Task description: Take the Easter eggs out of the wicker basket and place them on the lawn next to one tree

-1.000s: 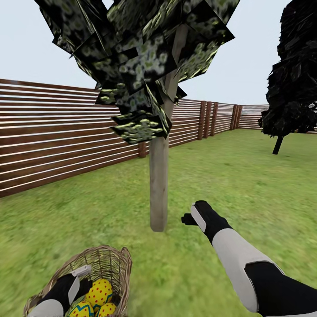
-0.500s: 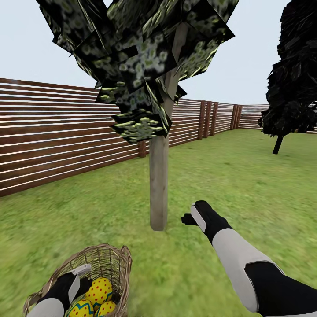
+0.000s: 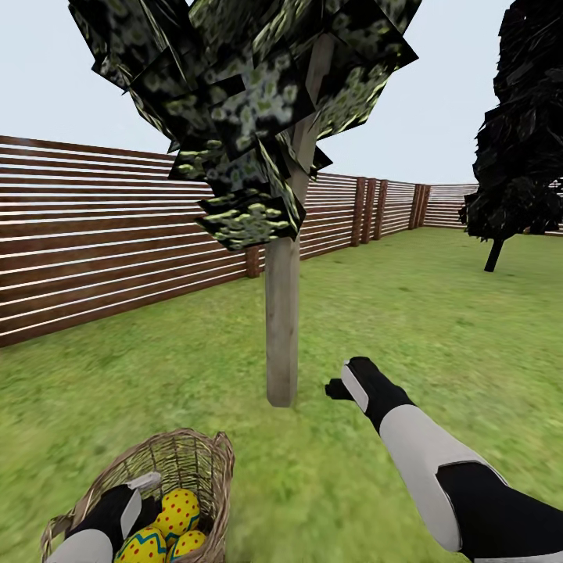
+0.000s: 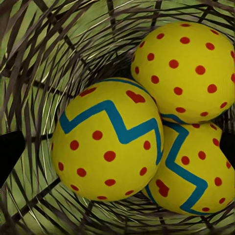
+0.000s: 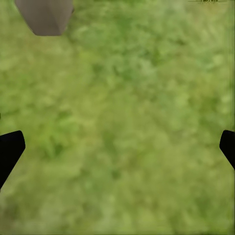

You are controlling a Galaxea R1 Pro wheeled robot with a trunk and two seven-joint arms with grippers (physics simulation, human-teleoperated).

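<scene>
First pick-up step: left gripper [image 4: 117, 147] fingers apart inside wicker basket [image 3: 188, 457], straddling zigzag egg [image 4: 107, 147]. Right gripper [image 5: 117, 147] fingers apart above lawn [image 5: 127, 122]. Next: closing squarely.

Brown woven wicker basket [image 3: 195, 461] looks rough; three yellow painted eggs [image 4: 110, 147] smooth, faintly glossy; brown slatted wooden fence [image 3: 117, 250] matt

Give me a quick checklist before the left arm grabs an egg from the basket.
1. All three Easter eggs in the wicker basket: ok.
2. Left gripper open, fingertips spread either side of the eggs: ok.
3. Left gripper inside the basket rim: ok.
4. Fingers touching an egg: cannot tell.
5. Right gripper open, empty over the lawn: ok.
6. Tree well beyond the basket: ok.
</scene>
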